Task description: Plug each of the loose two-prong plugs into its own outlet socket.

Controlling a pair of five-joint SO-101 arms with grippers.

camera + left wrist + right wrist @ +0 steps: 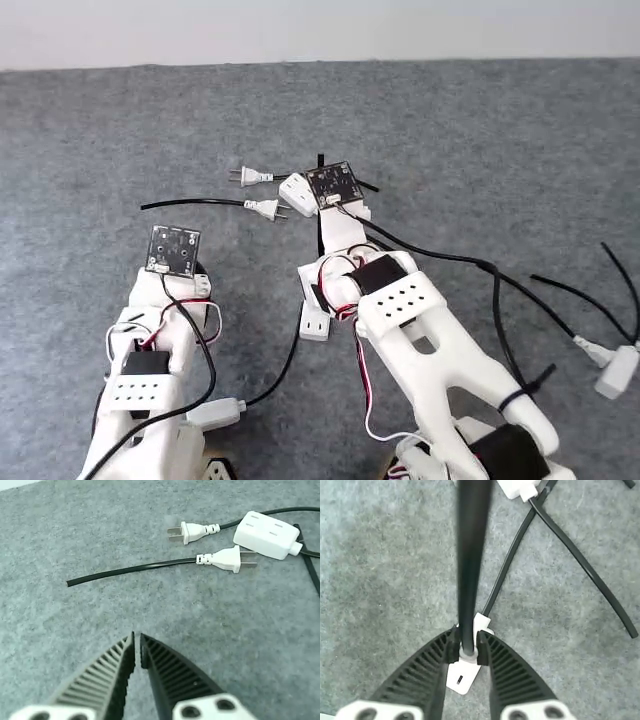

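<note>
While coarse grey carpet point(480, 130) meets a pale far wall point(320, 30), we log left gripper point(137, 652) closed and empty, right gripper point(468, 647) clamping a black cord point(470, 555).

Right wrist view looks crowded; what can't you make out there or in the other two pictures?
Right wrist view: the white piece clamped in the right gripper is mostly covered by its fingers and a blurred black cable; plug or socket, unclear.
High view: a white part is cut off by the right edge.
Left wrist view: the cable of the outlet block leaves the frame; its end is unseen.
</note>
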